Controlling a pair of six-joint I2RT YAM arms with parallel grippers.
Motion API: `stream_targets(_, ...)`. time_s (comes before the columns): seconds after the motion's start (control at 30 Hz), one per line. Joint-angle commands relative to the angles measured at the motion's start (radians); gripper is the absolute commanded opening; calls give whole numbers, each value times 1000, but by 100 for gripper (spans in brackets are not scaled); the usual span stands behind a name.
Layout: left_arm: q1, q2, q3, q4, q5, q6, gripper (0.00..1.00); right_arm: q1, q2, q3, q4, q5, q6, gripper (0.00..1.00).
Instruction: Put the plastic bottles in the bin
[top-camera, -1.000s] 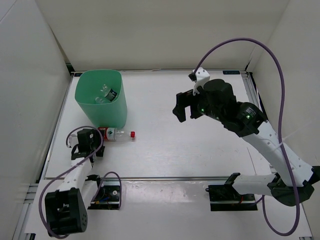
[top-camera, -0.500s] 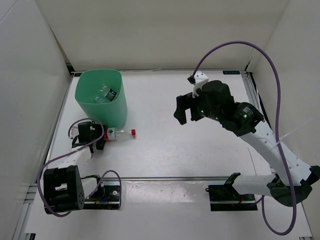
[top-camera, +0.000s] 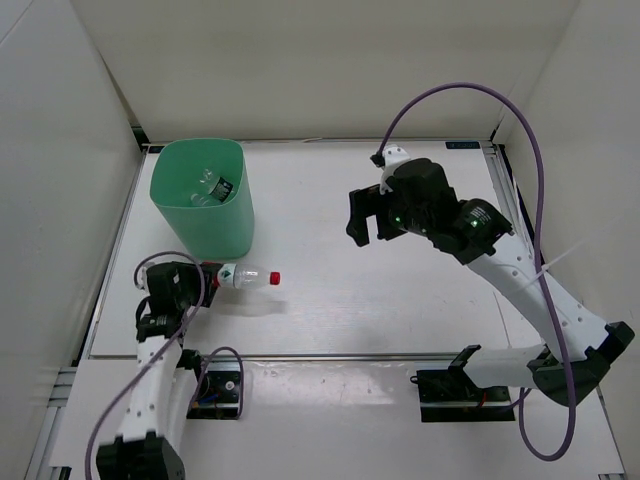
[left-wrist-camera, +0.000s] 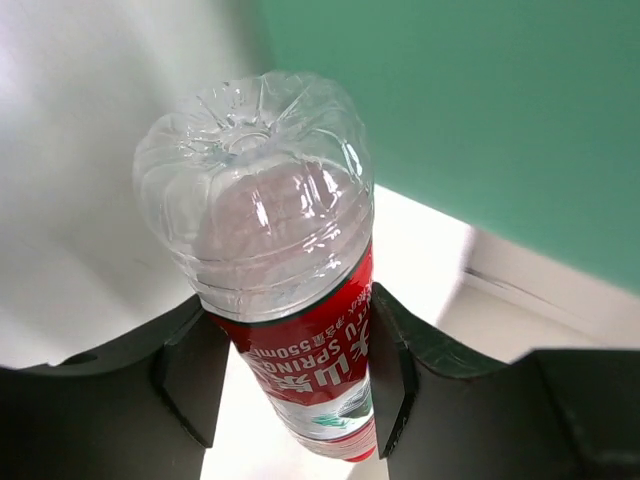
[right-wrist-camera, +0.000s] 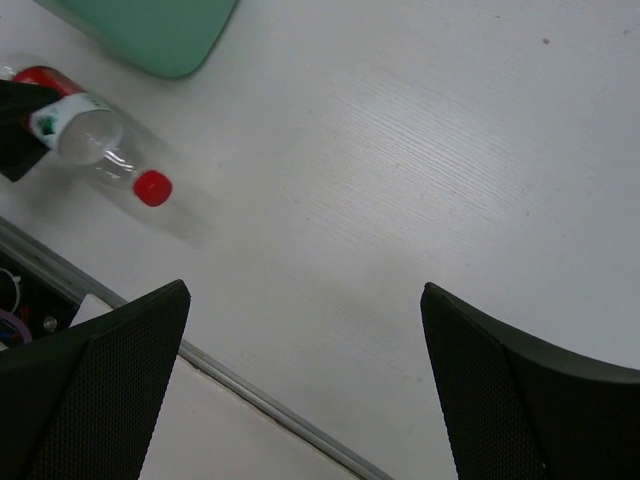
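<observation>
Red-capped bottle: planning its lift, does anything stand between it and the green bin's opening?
Only the near wall of the tall mint-green plastic bin, beside the clear red-labelled plastic bottle in the left fingers; nothing else visible.

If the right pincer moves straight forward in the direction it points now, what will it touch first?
Probably the bare white table: the right pincer is open and aims down at it. The red-capped bottle lies off to one side of that line, so it is likely missed.

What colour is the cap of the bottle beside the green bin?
Red. The cap of the bottle shows best in the right wrist view.
</observation>
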Motion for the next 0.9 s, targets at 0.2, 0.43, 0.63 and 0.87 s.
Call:
stream_targets(0.2,-6,-106,670,-443,-103,178,52,-62,22,-29,63,-85,36,100)
stream_targets(0.43,-6,328,1276,-414,-351,586,49,-62,102,35,83,-137,27,100)
stream_targets(0.63,-43,558,1380,-365,-519,763,51,-62,138,94,92,-166,58,100)
stream_targets(0.87,-126,541,1383,-346,-577,821,100,-71,159,150,32,-106,70,100)
